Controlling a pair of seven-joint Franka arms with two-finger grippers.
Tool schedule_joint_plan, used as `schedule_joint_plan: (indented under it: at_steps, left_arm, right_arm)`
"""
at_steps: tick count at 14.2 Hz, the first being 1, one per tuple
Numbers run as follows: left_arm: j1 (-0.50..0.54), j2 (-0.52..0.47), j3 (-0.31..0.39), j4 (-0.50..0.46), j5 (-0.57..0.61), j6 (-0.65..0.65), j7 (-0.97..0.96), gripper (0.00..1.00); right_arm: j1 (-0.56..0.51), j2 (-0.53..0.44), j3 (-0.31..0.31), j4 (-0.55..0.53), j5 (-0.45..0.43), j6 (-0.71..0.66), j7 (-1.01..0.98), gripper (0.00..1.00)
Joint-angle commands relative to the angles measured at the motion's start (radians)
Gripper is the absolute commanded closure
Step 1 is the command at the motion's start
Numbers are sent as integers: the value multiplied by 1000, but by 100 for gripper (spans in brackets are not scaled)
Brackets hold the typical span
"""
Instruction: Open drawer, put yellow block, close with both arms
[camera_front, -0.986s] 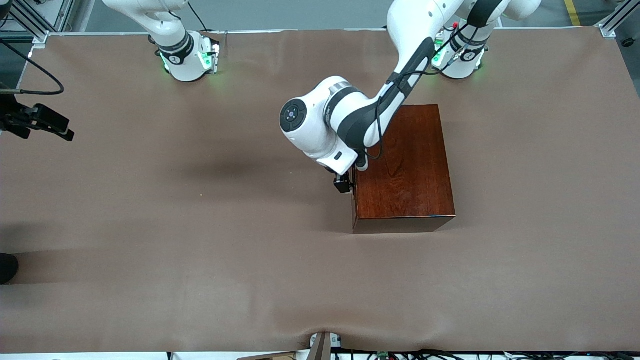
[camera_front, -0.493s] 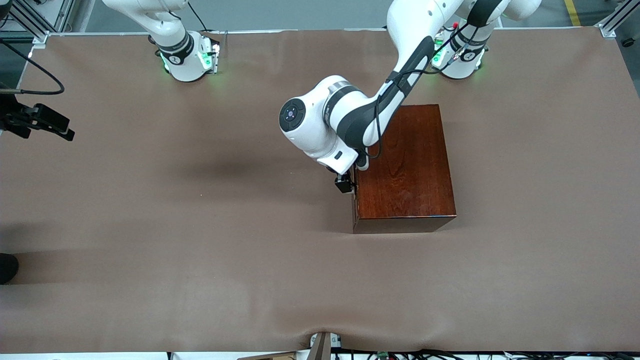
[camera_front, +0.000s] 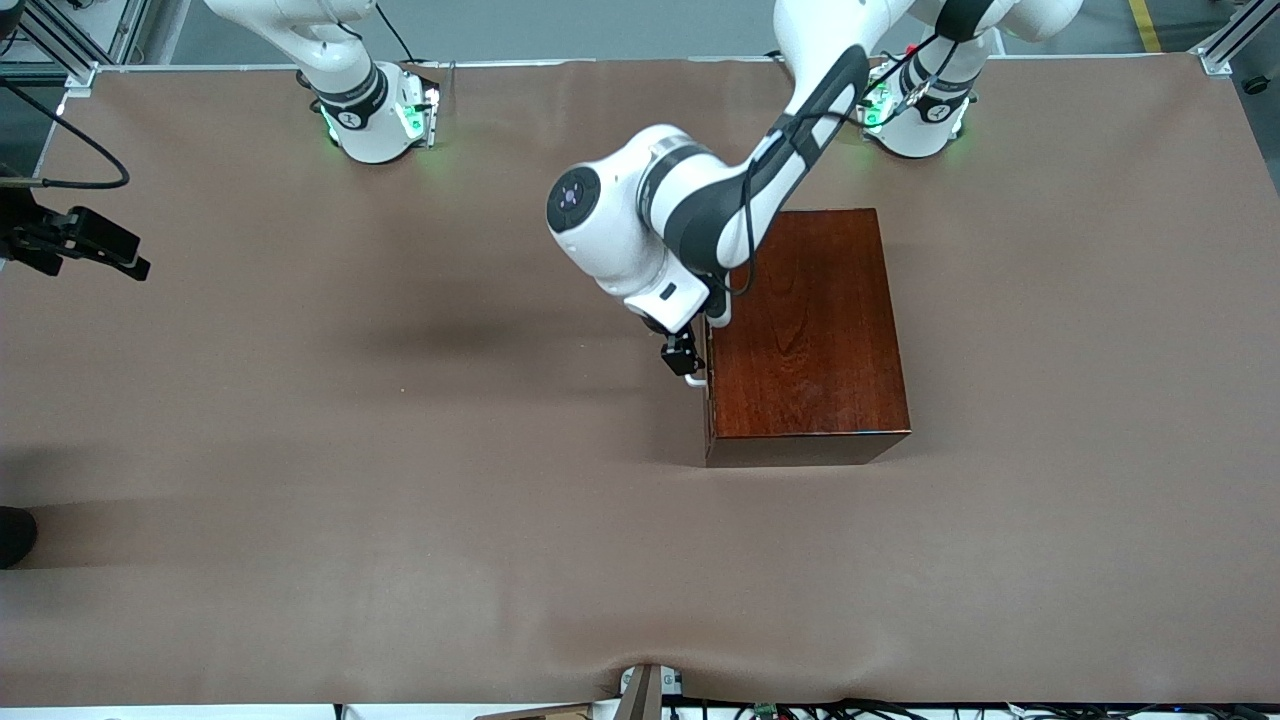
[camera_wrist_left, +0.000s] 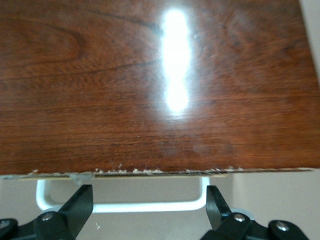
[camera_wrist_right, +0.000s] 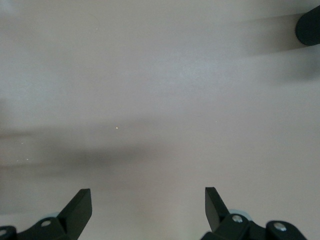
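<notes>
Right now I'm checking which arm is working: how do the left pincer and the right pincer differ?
The left pincer is at the drawer's white handle, its fingers spread lengthwise above the bar; the right pincer hangs over bare table, near nothing. The left arm works; the right waits. Both pincers are open.

Box (camera_front: 810, 330): dark red-brown wood w/ glossy polish, grain showing, chipped along its front top edge. Handle (camera_wrist_left: 120, 202): smooth white, prob. plastic. Table cover (camera_front: 400, 500): matt brown, slightly wrinkled. Arms (camera_front: 640, 230): glossy white shells.
</notes>
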Motion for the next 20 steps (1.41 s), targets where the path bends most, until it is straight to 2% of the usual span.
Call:
schedule_joint_plan:
  at_steps: [1,5,9,16,20]
  left_arm:
    - [1,-65,15,-7,30,-10,19,0]
    - [110,-125,21,-13,24,-10,170,0]
    - [283,-159,13,-15,10,-5,374,0]
    - [579,-292,15,-35,-180,0,882,0]
    - [699,-380,15,-88,-229,-14,1176,0]
  right_arm:
    - [-26,-7,19,7,12,-14,-7,0]
    - [-26,-7,19,7,12,-14,-7,0]
    - [-26,-6,19,7,12,-14,-7,0]
    - [-26,-7,19,7,12,-14,-7,0]
    - [-25,-7,19,7,12,-14,-7,0]
